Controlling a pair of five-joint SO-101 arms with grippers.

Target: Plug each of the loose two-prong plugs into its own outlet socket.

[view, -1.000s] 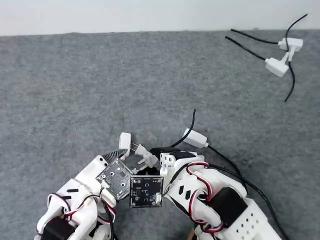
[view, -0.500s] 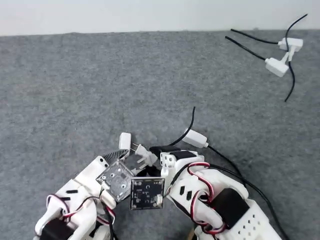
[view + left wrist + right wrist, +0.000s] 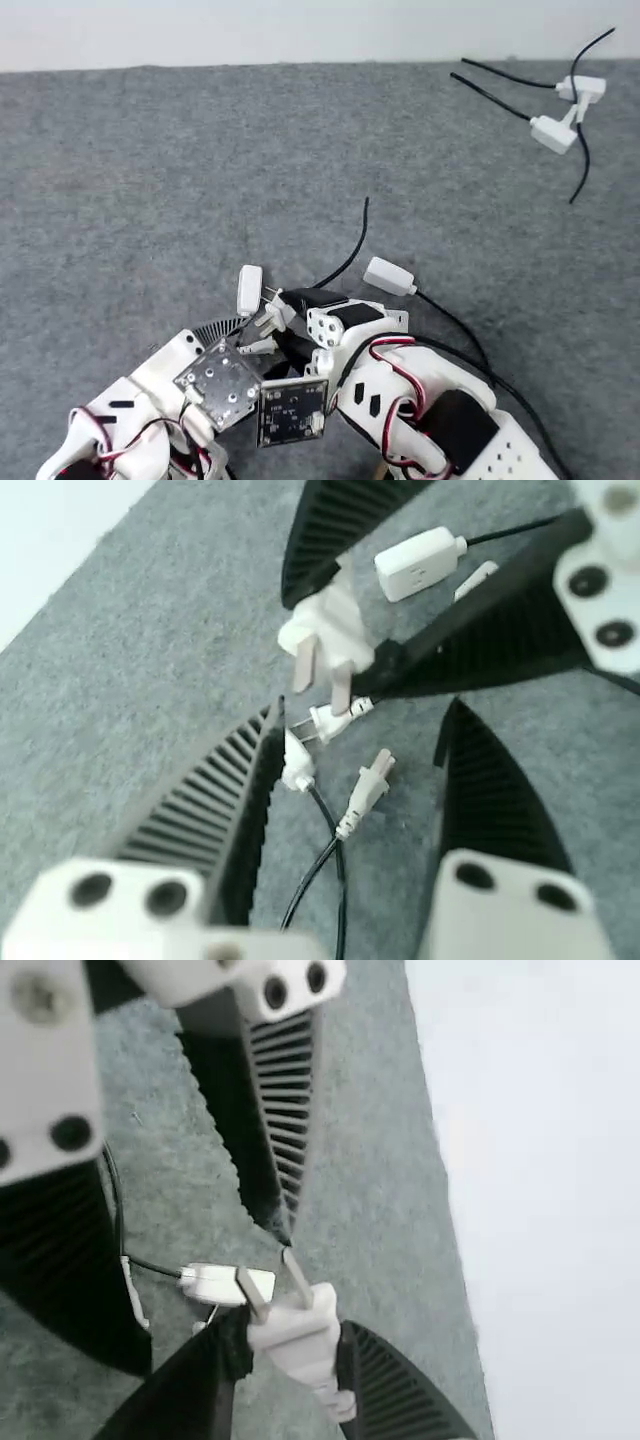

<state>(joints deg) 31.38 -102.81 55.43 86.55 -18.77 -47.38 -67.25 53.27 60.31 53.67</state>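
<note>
My right gripper (image 3: pixel 290 1332) is shut on a white two-prong plug (image 3: pixel 297 1338), and its prongs point toward my left gripper, not toward the white outlet socket (image 3: pixel 215 1282) a short way off. From above, that plug (image 3: pixel 271 319) hangs just beside the socket (image 3: pixel 249 290). My left gripper (image 3: pixel 365 708) is open, its ribbed fingers (image 3: pixel 235 800) on either side of two small loose plugs (image 3: pixel 366 785) lying on the mat. In the left wrist view the held plug (image 3: pixel 325 640) sits in the right gripper (image 3: pixel 335 645), with a socket (image 3: pixel 420 560) beyond it.
Grey mat (image 3: pixel 150 180) covers the table. A second white socket (image 3: pixel 389 276) with a black cable lies right of the grippers. Two white plug-and-socket pairs (image 3: pixel 555 132) with black cables lie at the far right corner. Both arms crowd the near edge.
The right gripper has carried its plug left toward the socket, and the plug's black cable has swung left. The left arm has drawn back toward the near left.
</note>
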